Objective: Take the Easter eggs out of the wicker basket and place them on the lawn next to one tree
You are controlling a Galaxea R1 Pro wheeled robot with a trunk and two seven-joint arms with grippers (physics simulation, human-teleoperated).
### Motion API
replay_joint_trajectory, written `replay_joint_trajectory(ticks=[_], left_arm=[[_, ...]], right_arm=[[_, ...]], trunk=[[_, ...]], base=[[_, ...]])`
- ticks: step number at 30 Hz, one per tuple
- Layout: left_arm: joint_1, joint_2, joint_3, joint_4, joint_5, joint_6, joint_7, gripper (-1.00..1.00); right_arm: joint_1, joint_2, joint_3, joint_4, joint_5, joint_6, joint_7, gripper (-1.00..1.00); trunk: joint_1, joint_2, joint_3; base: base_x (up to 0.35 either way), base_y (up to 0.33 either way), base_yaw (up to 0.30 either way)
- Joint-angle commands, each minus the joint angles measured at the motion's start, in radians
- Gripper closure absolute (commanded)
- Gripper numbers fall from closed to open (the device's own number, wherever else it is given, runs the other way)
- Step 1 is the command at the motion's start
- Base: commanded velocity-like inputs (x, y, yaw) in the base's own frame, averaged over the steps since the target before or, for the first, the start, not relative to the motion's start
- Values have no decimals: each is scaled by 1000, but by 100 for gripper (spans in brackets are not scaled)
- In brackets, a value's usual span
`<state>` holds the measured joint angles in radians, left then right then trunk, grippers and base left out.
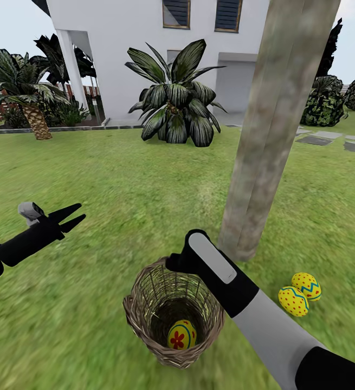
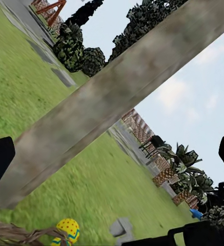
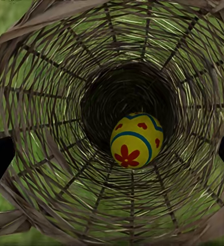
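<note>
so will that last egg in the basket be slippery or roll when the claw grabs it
Probably both. The egg looks glossy and rounded, so claw fingers may slide off. It lies loose at the bottom of the basket, so a nudge would likely roll it against the woven wall.

Basket mouth open, trunk close beside it

The wicker basket [image 1: 173,319] gapes upward with one egg [image 3: 136,140] at its bottom and bare woven wall all round it; the right gripper [image 1: 178,262] sits at the far rim. The tree trunk [image 1: 275,124] rises just behind, walling that side. Two eggs [image 1: 299,293] lie near its foot. Open lawn [image 1: 107,184] spreads around the left gripper [image 1: 72,215].
</note>
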<state>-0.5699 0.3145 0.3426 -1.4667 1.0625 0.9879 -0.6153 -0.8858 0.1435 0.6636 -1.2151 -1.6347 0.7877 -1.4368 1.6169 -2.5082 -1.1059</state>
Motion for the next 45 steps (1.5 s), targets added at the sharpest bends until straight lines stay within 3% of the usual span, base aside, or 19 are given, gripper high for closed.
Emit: replay_joint_trajectory(ticks=[1, 6, 9, 14, 18, 23, 27, 32, 37, 45], left_arm=[[-1, 0, 1, 0, -3, 5, -4, -100], [-1, -1, 0, 0, -2, 5, -6, -100], [-1, -1, 0, 0, -2, 5, -6, -100], [-1, -2, -1, 0, -2, 5, -6, -100], [0, -3, -1, 0, -3, 5, -6, -100], [0, -10, -2, 0, -3, 5, -6, -100], [0, -26, -2, 0, -3, 5, -5, -100], [1, -30, -23, 0, -3, 5, -4, -100], [1, -31, -43, 0, -4, -1, -4, -100], [-1, -30, -51, -1, -3, -4, -6, -100]], right_arm=[[-1, 0, 1, 0, -6, 11, -9, -100], [-1, -2, 4, 16, 12, 10, 13, -100], [-1, -2, 6, 84, 24, 10, 97, -100], [-1, 0, 57, 230, 223, 7, 289, -100], [-1, 3, 68, 324, 343, 3, 446, -100], [-1, 6, 71, 384, 501, -7, 523, -100], [-1, 6, 72, 402, 523, -10, 562, -100], [-2, 6, 75, 482, 535, -55, 670, -100], [-2, 8, 79, 520, 617, -81, 784, -100], [-1, 7, 79, 526, 637, -100, 821, -100]], trunk=[[0, 0, -1], [0, 0, -1], [0, 0, -1], [0, 0, -1], [0, 0, -1], [0, 0, -1], [0, 0, -1], [0, 0, -1], [0, 0, -1], [0, 0, -1]], base=[[0, 0, 0], [0, 0, 0], [0, 0, 0], [0, 0, 0], [0, 0, 0], [0, 0, 0], [0, 0, 0], [0, 0, 0], [0, 0, 0], [0, 0, 0]])
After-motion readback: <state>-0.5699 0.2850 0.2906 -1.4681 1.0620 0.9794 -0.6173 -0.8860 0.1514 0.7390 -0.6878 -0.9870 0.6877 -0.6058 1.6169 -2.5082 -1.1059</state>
